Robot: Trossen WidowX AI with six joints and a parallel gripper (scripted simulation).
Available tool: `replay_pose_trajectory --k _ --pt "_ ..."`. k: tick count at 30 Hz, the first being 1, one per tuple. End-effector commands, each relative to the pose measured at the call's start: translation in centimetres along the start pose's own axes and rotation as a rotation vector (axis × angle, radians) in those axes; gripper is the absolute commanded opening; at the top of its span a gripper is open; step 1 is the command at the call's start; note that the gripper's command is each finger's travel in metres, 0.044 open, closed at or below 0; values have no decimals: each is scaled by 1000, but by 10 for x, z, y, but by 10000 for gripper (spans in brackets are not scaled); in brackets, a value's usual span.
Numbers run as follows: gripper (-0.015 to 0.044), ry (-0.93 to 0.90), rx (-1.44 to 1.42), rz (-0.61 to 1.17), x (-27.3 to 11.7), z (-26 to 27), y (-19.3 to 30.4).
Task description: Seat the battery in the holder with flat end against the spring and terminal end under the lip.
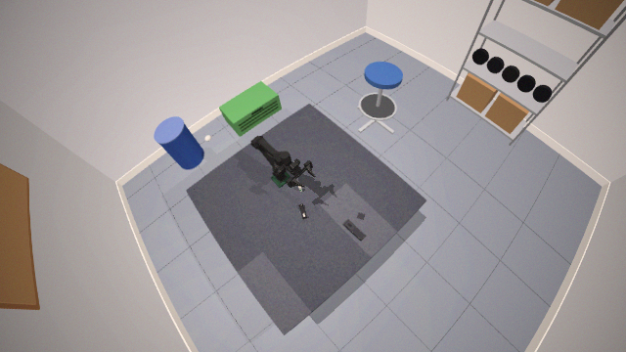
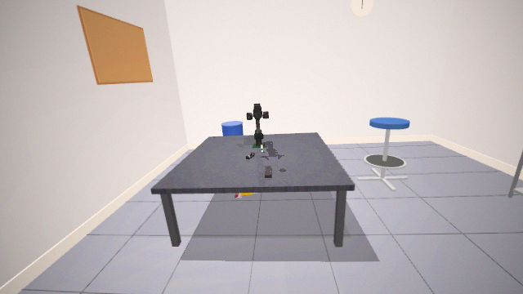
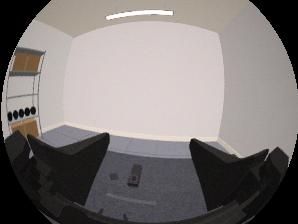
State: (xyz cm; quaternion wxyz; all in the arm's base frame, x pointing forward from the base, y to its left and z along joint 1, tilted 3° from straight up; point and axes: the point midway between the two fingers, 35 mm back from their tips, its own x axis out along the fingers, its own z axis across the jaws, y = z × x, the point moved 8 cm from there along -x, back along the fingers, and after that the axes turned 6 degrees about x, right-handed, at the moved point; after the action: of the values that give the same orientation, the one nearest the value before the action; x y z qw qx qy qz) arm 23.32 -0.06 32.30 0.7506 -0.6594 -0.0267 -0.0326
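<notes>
While the arm point(image 1: 274, 158) sits folded over its green base at the back of the table, nothing is in its grasp.

Gripper point(image 3: 148, 163): spread wide, released, holding nothing; the wrist view looks out level between the two dark fingers toward the far wall.

Battery point(image 1: 303, 211): a small light piece lying on the table point(image 2: 204, 180), close in front of the arm base; which end is the terminal is too small to tell.

Holder point(image 1: 354, 230): a small black-and-white piece lying on the table, apart from the battery. The dark oblong nearer the table's front edge is a remote control; in the wrist view it shows between the fingers, farther out on the table.

Small dark piece point(image 1: 361, 215): just beside the remote control, not touching it; too small to identify.

Surroundings: blue stool point(image 2: 389, 123) on the floor beside the table, blue drum point(image 1: 179, 143) and green crate point(image 1: 250, 108) behind it by the wall.
</notes>
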Motion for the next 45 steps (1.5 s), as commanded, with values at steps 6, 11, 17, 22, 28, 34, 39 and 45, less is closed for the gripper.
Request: replay_pose_trajectory --k 6,11,17,22,28,34,39,45 --pt "242 51 -107 440 15 -11 43" --pt "111 52 -198 944 5 -22 83" --pt "0 -32 -242 1549 -29 -30 102" --pt "0 -67 -239 1694 -38 -31 100" --pt "0 -67 -239 1694 -38 -31 100" --pt "0 -67 -239 1693 -38 -32 110" --pt "0 -67 -239 1693 -40 -36 144" --pt "0 -67 -239 1694 -47 -40 178"
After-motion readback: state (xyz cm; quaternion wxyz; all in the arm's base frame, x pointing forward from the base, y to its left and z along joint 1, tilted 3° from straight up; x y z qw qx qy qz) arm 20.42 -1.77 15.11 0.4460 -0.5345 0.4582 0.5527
